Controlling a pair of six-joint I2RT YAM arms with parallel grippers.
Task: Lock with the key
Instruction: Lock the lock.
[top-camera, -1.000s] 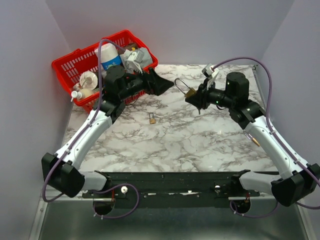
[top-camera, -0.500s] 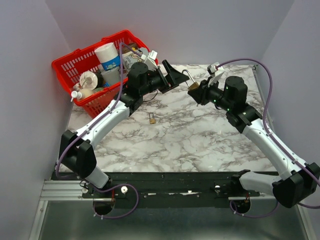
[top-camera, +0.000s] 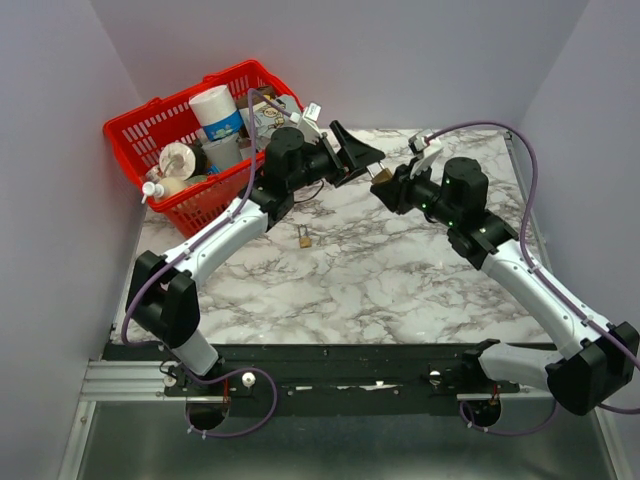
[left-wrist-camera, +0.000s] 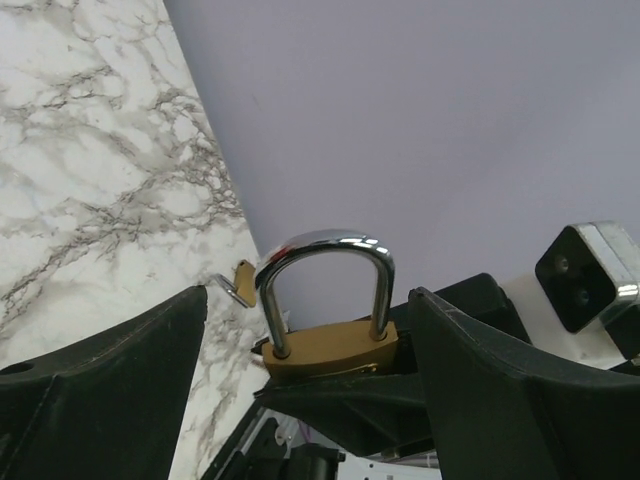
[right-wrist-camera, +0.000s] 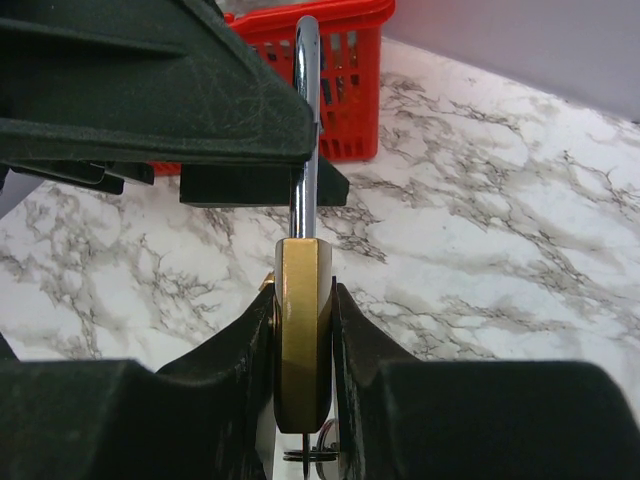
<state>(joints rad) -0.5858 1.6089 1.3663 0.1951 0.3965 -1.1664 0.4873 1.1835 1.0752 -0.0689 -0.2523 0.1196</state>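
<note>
My right gripper (top-camera: 392, 186) is shut on a brass padlock (top-camera: 381, 177) and holds it above the table at the back middle. In the right wrist view the padlock body (right-wrist-camera: 303, 330) is pinched edge-on between the fingers of the right gripper (right-wrist-camera: 303, 300), steel shackle (right-wrist-camera: 306, 120) pointing away. A key ring (right-wrist-camera: 318, 456) shows under the body. My left gripper (top-camera: 362, 154) is open, its fingers either side of the shackle (left-wrist-camera: 325, 245). Both shackle legs enter the body (left-wrist-camera: 330, 347). A second, small brass padlock (top-camera: 303, 237) lies on the marble, also in the left wrist view (left-wrist-camera: 240, 284).
A red basket (top-camera: 130, 130) full of bottles and containers stands at the back left, behind the left arm. The marble table top (top-camera: 380, 280) ends at purple walls behind and on both sides.
My left arm has swung right and forward, bringing its open fingers around the padlock's shackle. My right gripper has shifted slightly toward the back with the padlock.
</note>
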